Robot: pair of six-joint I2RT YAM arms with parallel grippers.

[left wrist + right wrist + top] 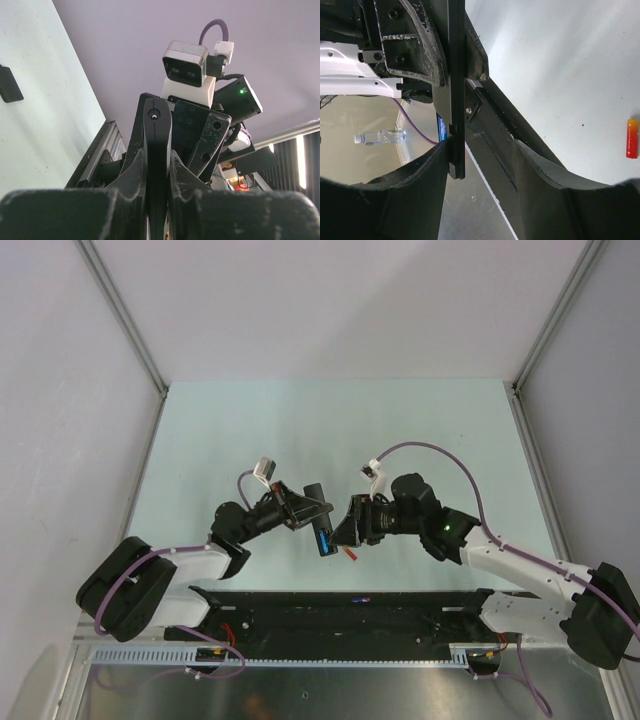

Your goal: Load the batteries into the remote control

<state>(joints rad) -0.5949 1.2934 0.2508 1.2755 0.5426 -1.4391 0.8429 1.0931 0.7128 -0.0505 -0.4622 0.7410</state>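
Observation:
My left gripper (300, 508) is shut on the remote control (318, 515), a slim black bar held above the table. In the left wrist view the remote (157, 145) stands edge-on between the fingers (132, 175). A bright blue battery (324, 540) sits in the remote's near end and also shows in the right wrist view (441, 126). My right gripper (349, 527) is open at that end; its left finger (420, 190) lies against the remote's tip (455, 75). A red-orange battery (349, 553) lies on the table and shows in the right wrist view too (632, 138).
A small flat black piece (10, 84) lies on the pale green table (300, 430). A black rail (340, 605) runs along the near edge between the arm bases. Metal frame posts (125, 315) and grey walls close in both sides.

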